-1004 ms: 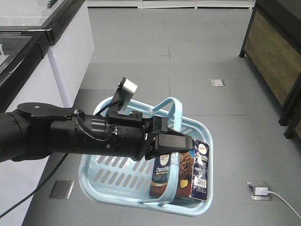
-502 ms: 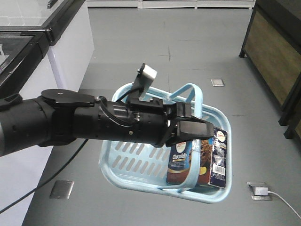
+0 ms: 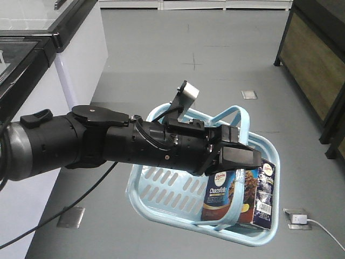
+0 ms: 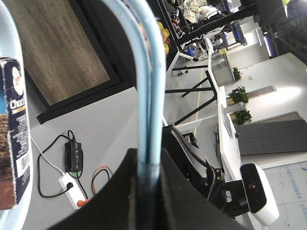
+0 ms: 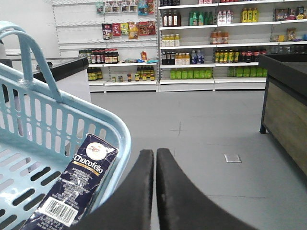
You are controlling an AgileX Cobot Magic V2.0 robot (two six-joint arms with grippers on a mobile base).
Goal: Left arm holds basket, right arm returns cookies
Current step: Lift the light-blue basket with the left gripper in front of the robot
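1. Black jaws of the left gripper (image 4: 147,168) were clamped on the two loop handles (image 4: 145,72) of the light blue basket (image 3: 144,200), both handles pressed together between them.
2. Seen from the front, the left gripper (image 3: 240,157) hung over the basket's right half, and the thick left arm (image 3: 108,143) reached in from the left with its grey-white tab (image 3: 188,93) sticking up.
3. The basket hung above the grey floor (image 3: 178,59), tilted so that its right end sat lower in the front view.
4. The right gripper (image 5: 155,152) was closed on nothing, its two black fingers (image 5: 140,191) pressed almost together with only a thin slit between them.
5. It sat just outside the basket's rim (image 5: 103,117), not touching the box.
6. The cookies (image 3: 218,190), a dark navy Chocofello box, stood upright inside the basket at its right end, close against the end wall and to the right of the near handle.
7. The right wrist view showed the cookies (image 5: 72,189) leaning by the rim, with the round white logo and the barcode label facing the camera.
8. The left wrist view caught the cookies (image 4: 12,134) at its left edge.
9. Farther off stood stocked store shelves (image 5: 216,48); a white plug (image 3: 298,218) sat in a floor socket.
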